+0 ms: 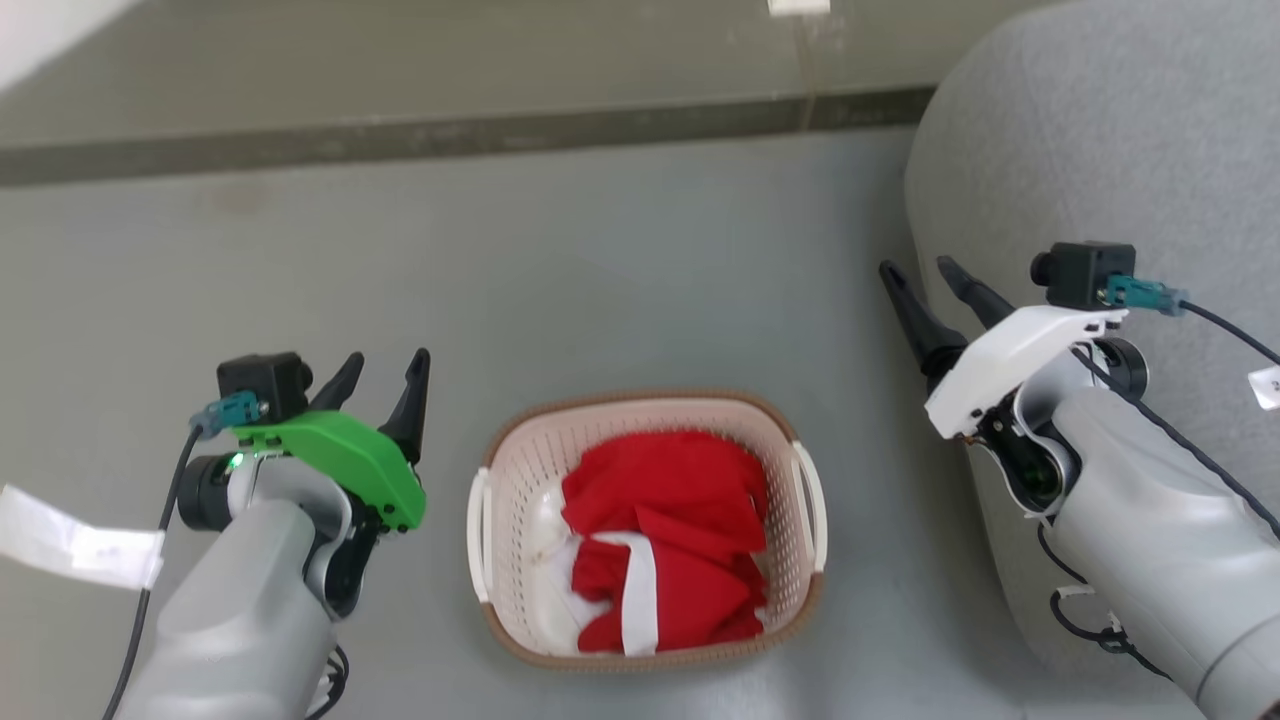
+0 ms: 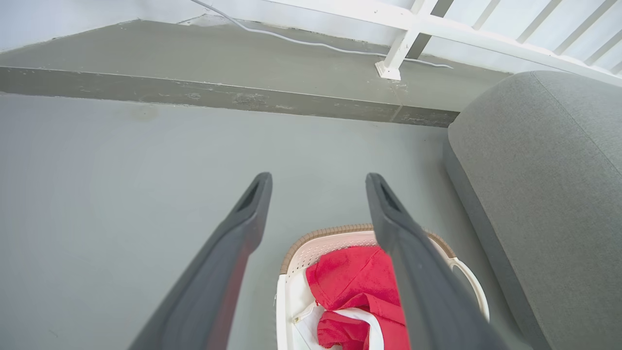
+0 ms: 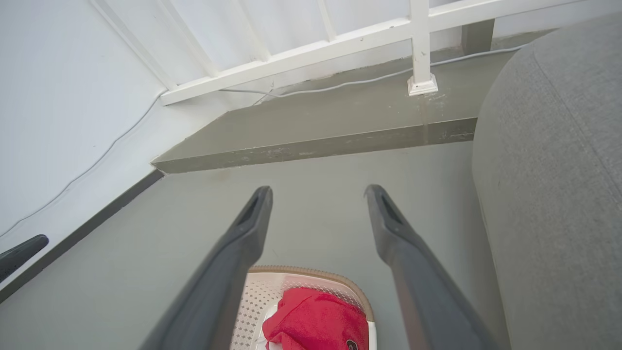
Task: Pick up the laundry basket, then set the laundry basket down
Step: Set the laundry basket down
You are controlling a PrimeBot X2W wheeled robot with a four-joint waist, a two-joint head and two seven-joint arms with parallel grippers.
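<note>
The laundry basket (image 1: 520,470), cream-pink with a brown rim and two white side handles, stands on the grey floor in the lower middle of the head view, holding red and white cloth (image 1: 665,535). My left gripper (image 1: 385,370) hangs open to the basket's left, apart from it, with nothing between its fingers. My right gripper (image 1: 925,275) is open too, higher and to the basket's right, over the edge of a grey sofa. The basket (image 2: 311,248) lies below the left gripper (image 2: 318,182) in the left wrist view, and the basket (image 3: 260,291) sits to the left of the right gripper (image 3: 318,194).
A grey upholstered sofa (image 1: 1090,150) fills the right side, close to the basket. A raised concrete step (image 1: 400,135) crosses the far floor, with a white railing (image 2: 403,43) and a thin cable behind it. A white wall (image 3: 58,121) bounds the left.
</note>
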